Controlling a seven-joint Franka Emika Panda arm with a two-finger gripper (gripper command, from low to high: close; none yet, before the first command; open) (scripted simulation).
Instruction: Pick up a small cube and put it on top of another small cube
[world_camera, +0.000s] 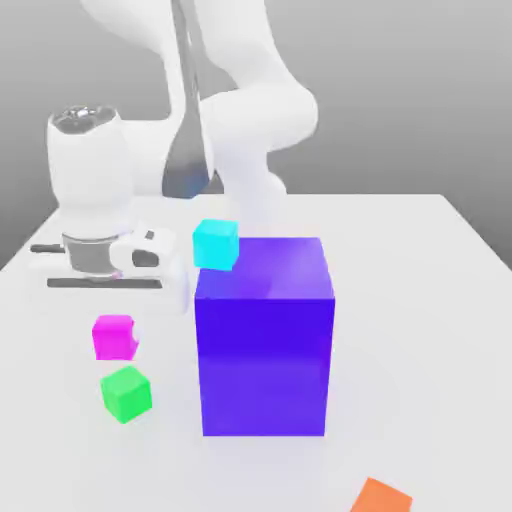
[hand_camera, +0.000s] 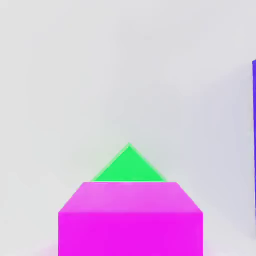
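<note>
A white robot arm bends low over a white table (world_camera: 440, 260). Its gripper (world_camera: 95, 280) sits at the exterior view's left, behind the small pink cube (world_camera: 114, 337); whether its fingers are open or closed cannot be told. The pink cube rests on the table, just beside a green cube (world_camera: 126, 393). A cyan cube partly hides a big purple-blue block (world_camera: 265, 340). An orange cube (world_camera: 380, 497) is cut off at the picture's edge. No writing is visible.

Orange block (world_camera: 380, 497) cut by frame edge
</note>
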